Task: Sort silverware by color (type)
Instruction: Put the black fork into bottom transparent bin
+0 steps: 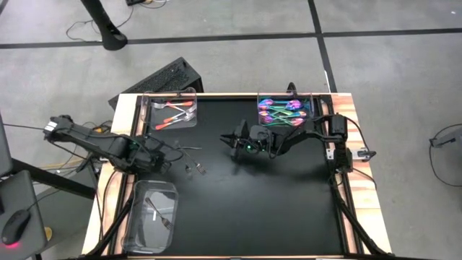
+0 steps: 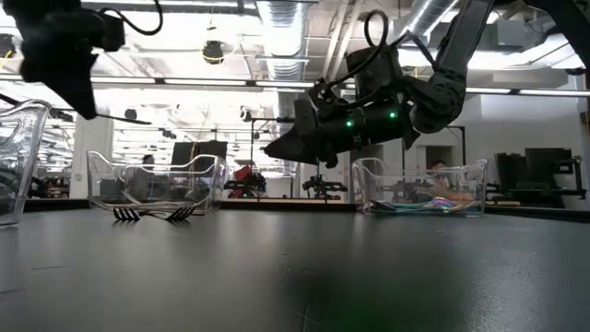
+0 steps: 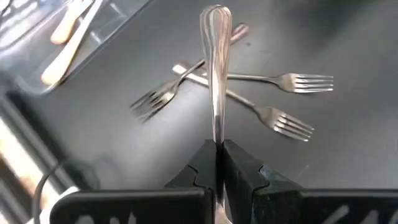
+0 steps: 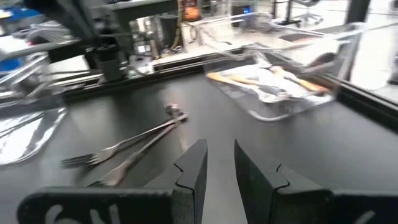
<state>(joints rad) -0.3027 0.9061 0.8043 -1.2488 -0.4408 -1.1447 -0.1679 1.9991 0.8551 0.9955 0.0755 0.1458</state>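
Observation:
My left gripper (image 3: pixel 216 149) hangs over the table's left side (image 1: pixel 160 154), shut on a silver piece of silverware (image 3: pixel 215 68) whose head is hidden behind the fingers. Below it three silver forks (image 3: pixel 277 99) lie crossed on the black table (image 1: pixel 193 166). My right gripper (image 4: pixel 221 163) hovers open above mid-table (image 1: pixel 232 141), to the right of those forks (image 4: pixel 124 146). A clear tray at the far left (image 1: pixel 173 108) holds coppery silverware. The far right tray (image 1: pixel 283 110) holds iridescent pieces. A near left tray (image 1: pixel 148 215) holds a silver fork (image 1: pixel 162 217). My left gripper pinches the utensil's slim handle (image 3: pixel 216 134) between its two fingers, slanting down from above. The fingers lie along the handle, and the rounded handle end (image 3: pixel 216 18) sticks out past the fingertips. The piece is lifted clear of the table and the forks below.
A black box (image 1: pixel 162 79) lies beyond the table's far left corner. Cables run along both table sides. The black table surface (image 1: pixel 274 209) stretches bare from the middle to the near right. In the low view the room's shelves and lights show behind the trays.

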